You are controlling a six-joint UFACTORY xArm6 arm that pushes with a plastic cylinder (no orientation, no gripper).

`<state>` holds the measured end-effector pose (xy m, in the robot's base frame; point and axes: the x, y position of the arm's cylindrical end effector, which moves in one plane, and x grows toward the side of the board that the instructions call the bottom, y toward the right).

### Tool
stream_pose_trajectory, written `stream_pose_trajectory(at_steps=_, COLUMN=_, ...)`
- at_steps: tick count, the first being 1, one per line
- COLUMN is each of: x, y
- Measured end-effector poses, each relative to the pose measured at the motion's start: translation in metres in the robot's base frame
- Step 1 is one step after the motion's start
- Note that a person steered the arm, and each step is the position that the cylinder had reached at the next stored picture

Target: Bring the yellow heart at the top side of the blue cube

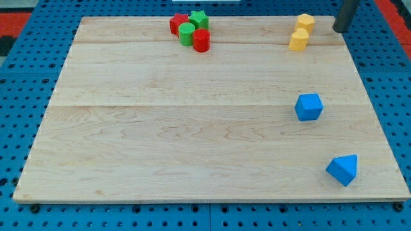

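Camera view: my tip [338, 29] stands at the far right corner of the wooden board [192, 141], just right of two yellow blocks that sit touching one another. The arm carries no claw, only the dark rod, so there is nothing to spread or press together, and it pinches nothing. The yellow heart [298, 40] appears to be the nearer of the pair, with the other yellow block [306, 23] just beyond it; at this size the two shapes are hard to tell apart with certainty. The blue cube [309, 106] lies on the right side of the board, nearer the camera and well apart from the heart, with bare wood between them. A second blue block [343, 170], wedge-like, rests at the near right corner. At the far edge, left of centre, a cluster of four touching blocks gathers: a red star [178, 24], a green star [198, 19], a green cylinder [187, 34] and a red cylinder [201, 40].

By this evidence the task is barely begun: the heart already lies on the cube's far side but not close to it. What remains, in my judgement, is to separate it from its yellow neighbour and slide it nearer until it sits just beyond the cube.
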<state>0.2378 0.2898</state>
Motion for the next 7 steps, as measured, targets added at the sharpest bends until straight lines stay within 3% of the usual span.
stream_pose_trajectory(at_steps=1, x=-0.025, y=0.0)
stream_pose_trajectory(at_steps=2, x=-0.039, y=-0.036)
stream_pose_trajectory(at_steps=4, x=0.013, y=-0.082)
stream_pose_trajectory(at_steps=7, x=0.081, y=-0.1)
